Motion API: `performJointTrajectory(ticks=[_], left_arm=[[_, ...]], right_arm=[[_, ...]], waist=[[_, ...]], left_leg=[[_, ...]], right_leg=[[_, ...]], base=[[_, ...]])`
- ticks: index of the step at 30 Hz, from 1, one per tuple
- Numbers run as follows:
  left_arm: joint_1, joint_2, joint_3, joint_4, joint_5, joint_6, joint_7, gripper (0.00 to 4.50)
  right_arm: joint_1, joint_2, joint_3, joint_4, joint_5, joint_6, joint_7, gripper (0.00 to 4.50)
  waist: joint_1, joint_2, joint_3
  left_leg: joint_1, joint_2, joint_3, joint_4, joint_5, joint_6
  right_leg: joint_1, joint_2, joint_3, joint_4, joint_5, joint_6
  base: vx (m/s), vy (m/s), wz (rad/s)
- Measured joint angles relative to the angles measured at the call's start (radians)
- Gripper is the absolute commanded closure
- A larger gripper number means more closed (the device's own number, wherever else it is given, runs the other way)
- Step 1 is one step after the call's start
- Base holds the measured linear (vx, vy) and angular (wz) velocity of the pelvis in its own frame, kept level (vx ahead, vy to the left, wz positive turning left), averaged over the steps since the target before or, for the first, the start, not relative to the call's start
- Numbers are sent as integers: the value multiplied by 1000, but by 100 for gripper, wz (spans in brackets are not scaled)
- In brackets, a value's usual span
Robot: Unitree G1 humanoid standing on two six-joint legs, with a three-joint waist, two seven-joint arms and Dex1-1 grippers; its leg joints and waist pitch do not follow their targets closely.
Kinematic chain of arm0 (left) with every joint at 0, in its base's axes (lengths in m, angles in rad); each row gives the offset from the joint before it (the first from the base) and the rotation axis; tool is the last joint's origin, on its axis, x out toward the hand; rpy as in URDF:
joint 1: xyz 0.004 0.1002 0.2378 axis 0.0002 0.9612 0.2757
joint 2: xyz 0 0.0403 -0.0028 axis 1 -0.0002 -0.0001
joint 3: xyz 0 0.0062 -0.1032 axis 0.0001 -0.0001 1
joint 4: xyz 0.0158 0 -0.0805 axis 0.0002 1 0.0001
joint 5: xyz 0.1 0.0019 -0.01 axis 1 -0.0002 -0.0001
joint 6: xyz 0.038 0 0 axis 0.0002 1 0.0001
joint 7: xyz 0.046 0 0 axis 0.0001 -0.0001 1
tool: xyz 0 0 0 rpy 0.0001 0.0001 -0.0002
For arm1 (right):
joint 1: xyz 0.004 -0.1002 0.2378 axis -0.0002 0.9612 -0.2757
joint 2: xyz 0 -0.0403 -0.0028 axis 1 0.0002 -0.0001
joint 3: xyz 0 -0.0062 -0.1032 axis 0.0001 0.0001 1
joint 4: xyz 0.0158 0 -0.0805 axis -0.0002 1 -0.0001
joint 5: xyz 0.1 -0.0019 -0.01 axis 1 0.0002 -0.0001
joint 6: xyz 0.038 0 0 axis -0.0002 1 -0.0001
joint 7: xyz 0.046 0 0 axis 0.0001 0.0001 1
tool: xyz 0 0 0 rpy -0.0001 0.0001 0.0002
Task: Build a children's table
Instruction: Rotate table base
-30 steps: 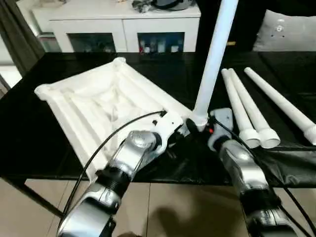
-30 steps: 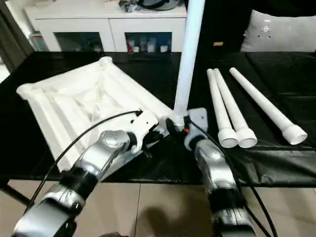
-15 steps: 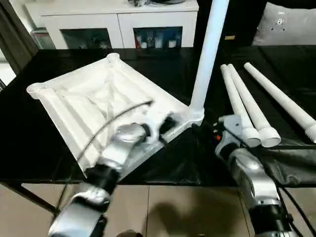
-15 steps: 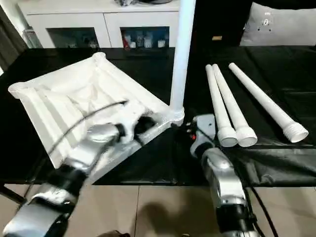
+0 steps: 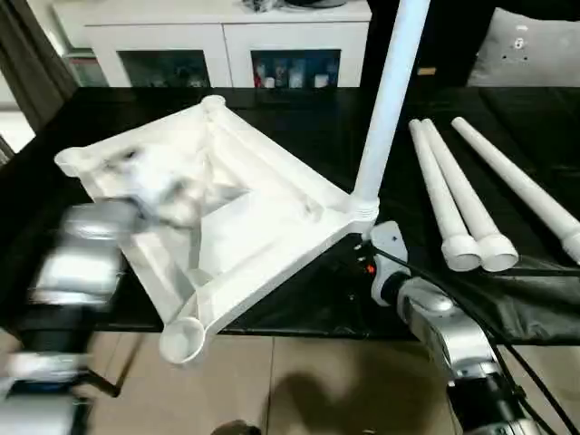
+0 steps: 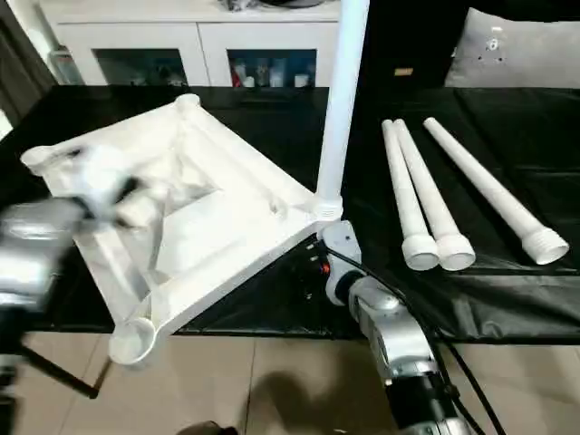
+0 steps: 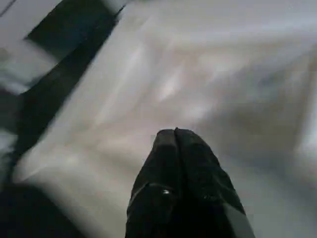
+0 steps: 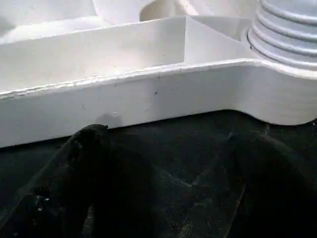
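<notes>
The children's table top [image 5: 227, 208] lies upside down on the black table, ribbed underside up, its front corner socket [image 5: 181, 340] hanging over the table's near edge. One white leg [image 5: 385, 100] stands upright in the right corner socket [image 5: 361, 213]. Three more legs [image 5: 444, 195] lie side by side to the right. My left gripper [image 7: 175, 133] is shut and empty, hovering over the ribbed underside at the left; it is blurred in the head views. My right gripper [image 8: 176, 136] stands open on the black surface just in front of the socket with the leg, holding nothing.
The black table [image 5: 299, 127] carries everything; its near edge [image 5: 317, 333] runs above a tiled floor. Behind it stands a white cabinet with glass doors [image 5: 217, 45]. A grey cushion [image 5: 535, 54] lies at the back right. A crumpled black cover [image 5: 526, 290] lies near the legs' ends.
My left arm has swung quickly away from the socket corner to the left over the table top. The right gripper stays open by the standing leg's base. The camera shifted slightly.
</notes>
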Motion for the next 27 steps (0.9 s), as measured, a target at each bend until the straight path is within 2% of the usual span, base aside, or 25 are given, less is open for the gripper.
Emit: performJointTrajectory(ticks=[3, 7, 13, 16, 19, 21, 27], left_arm=[[38, 27, -17, -18, 21, 37, -12, 447], [141, 68, -112, -102, 32, 170, -103, 447], [176, 104, -197, -200, 19, 234, -251, 447], [219, 108, -250, -268, -50, 193, -357, 447], [230, 90, -264, -304, -120, 145, -446, 447], [223, 53, -272, -313, -151, 134, -469, 447], [163, -29, -317, -295, -196, 126, -539, 447]], right_arm=[[-18, 7, 15, 14, -9, 8, 0, 0], [-69, 18, 28, 67, -20, 22, -4, 0], [-120, 37, 32, 142, -35, 17, -14, 0], [-141, 43, 33, 184, -37, 3, -23, 0], [-162, 43, 30, 222, -44, -11, -32, 0], [-171, 40, 23, 237, -50, -13, -40, 0], [-183, 30, 8, 256, -55, -24, -51, 0]], waist=[[7, -1, 0], [2, -2, 0], [-8, -5, 1], [-7, -6, 2], [-3, -7, 3], [1, -9, 4], [-7, -10, 6]], left_leg=[[0, 0, 0, 1, -1, -2], [1, 0, 0, 1, -2, -6], [6, 0, 0, 1, -1, -8], [13, 0, 1, 0, -1, -9], [18, 0, 1, -1, -1, -9], [18, 0, 2, -1, -1, -9], [18, 0, 4, -1, -1, -9]], right_leg=[[0, 0, 0, 1, 0, 0], [0, 0, 1, 2, 1, 0], [2, 0, 2, 3, 6, -3], [8, 0, 2, 2, 6, -3], [12, 0, 2, 2, 5, -3], [14, 0, 3, 2, 5, -3], [14, 0, 4, 0, 6, -3]], base=[[0, 0, 0], [0, 0, 0], [0, 0, 0], [0, 0, 0], [0, 0, 0], [0, 0, 0], [0, 0, 0]])
